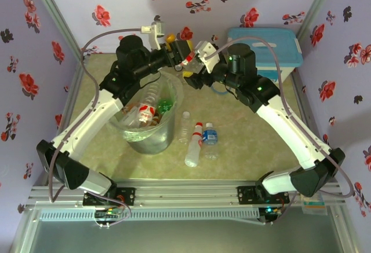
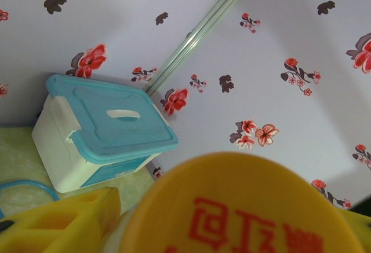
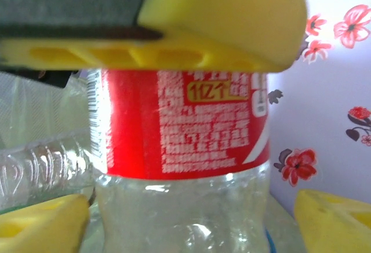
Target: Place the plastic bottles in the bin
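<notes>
Though wide-spread, right hand around bottle.

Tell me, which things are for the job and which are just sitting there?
For the job: bin, bottles inside it, red-label bottle held up, and the clear bottle, red-capped bottle and blue-label bottle on the table.
Just lying about: white box with blue lid.

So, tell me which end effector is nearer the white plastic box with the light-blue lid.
Right. In the top view the right end effector is left of the white box; the left end effector is farther left, above the grey bin's far rim.
</notes>
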Motion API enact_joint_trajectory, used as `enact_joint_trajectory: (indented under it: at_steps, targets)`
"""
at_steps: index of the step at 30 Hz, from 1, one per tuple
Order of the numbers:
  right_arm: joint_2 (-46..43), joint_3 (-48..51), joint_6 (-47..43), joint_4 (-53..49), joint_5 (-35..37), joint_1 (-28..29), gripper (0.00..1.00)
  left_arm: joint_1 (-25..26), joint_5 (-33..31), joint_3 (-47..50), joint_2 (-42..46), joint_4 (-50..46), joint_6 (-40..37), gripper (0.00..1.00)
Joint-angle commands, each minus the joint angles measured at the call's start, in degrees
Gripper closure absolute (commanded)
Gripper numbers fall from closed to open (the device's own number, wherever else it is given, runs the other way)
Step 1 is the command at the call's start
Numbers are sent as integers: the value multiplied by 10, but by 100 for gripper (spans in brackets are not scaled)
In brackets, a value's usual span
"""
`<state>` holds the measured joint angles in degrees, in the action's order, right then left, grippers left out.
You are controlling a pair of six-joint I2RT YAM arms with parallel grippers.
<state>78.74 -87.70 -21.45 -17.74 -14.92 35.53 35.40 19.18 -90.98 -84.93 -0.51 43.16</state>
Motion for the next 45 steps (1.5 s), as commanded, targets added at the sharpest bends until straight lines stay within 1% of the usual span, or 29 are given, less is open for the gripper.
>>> enact_joint_trajectory:
  at_steps: [1,6,10,14,19,22,26,28,32,34,37,39,43,45]
  targets:
    - [-17,8,6,34,28,3,1,-8,6,-25,-3,14,0,45]
    - [-48,39,4,74,56,1,1,-33,6,-35,13,-8,-7,47]
    - [-82,71,0,98,97,-11,1,-64,0,-47,44,-66,-37,49]
    - [-108,104,-7,95,138,-30,1,-93,-32,-74,85,-203,-103,52]
    - [-131,143,19,97,144,-69,1,-130,-85,-89,136,-364,-167,58]
    - [-137,158,31,90,147,-85,1,-138,-141,-100,145,-459,-206,59]
    - [-145,173,34,78,154,-91,1,-138,-220,-125,130,-575,-250,59]
    - [-146,177,35,72,156,-92,1,-138,-242,-119,121,-591,-265,60]
    - [-146,179,34,64,158,-94,1,-139,-242,-105,87,-603,-275,62]
    - [-146,180,33,61,160,-94,1,-141,-245,-84,84,-586,-282,62]
    - [-144,180,31,57,159,-97,1,-144,-244,-57,84,-558,-284,59]
    - [-143,181,30,53,156,-98,1,-144,-241,-55,75,-562,-289,58]
    - [-138,186,31,53,154,-99,1,-145,-217,-66,49,-593,-299,49]
    - [-138,189,31,54,154,-100,1,-146,-212,-70,45,-601,-300,41]
